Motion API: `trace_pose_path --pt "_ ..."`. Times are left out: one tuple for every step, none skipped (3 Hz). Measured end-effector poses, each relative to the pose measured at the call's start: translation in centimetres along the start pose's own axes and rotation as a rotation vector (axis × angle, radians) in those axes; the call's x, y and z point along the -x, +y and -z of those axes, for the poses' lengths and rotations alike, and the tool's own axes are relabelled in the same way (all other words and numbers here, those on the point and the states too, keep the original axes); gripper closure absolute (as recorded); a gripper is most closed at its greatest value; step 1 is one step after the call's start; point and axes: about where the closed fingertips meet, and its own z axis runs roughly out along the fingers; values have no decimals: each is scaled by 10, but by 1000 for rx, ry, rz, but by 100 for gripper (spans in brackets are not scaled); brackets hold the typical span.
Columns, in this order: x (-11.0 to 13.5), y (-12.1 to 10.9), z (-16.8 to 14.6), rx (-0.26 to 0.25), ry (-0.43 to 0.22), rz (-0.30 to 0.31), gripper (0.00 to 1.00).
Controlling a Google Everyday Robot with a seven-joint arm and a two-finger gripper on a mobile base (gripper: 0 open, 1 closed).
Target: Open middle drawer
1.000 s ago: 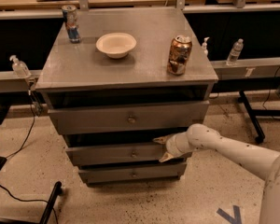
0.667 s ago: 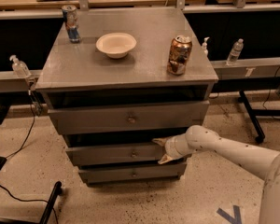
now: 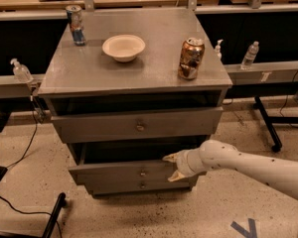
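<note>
The grey cabinet has three drawers. The middle drawer [image 3: 114,173] has a small round knob [image 3: 143,172] and stands out a little, with a dark gap above it. My gripper [image 3: 172,167] is at the right part of that drawer's front, on a white arm coming in from the right. It is open: the upper fingertip [image 3: 168,157] is at the drawer's top edge and the lower one [image 3: 175,177] lies against the front. Nothing is held between them.
The top drawer [image 3: 136,125] also stands out; the bottom drawer [image 3: 139,186] sits just under the middle one. On the cabinet top [image 3: 154,68] are a bowl [image 3: 123,47], a brown can [image 3: 190,58] and a blue can [image 3: 75,25]. A cable [image 3: 20,157] and a chair base [image 3: 52,217] lie at the left.
The middle drawer's front and my gripper have come slightly toward the camera, and the dark gap above the drawer is wider.
</note>
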Motion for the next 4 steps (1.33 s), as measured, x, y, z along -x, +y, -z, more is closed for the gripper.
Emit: trace_pose_path --pt "10 10 14 -12 4 -38 45" --pt "18 20 25 -26 8 -72 44" --pt "16 19 26 -38 14 -72 43" --pt "0 5 15 -40 23 -46 41"
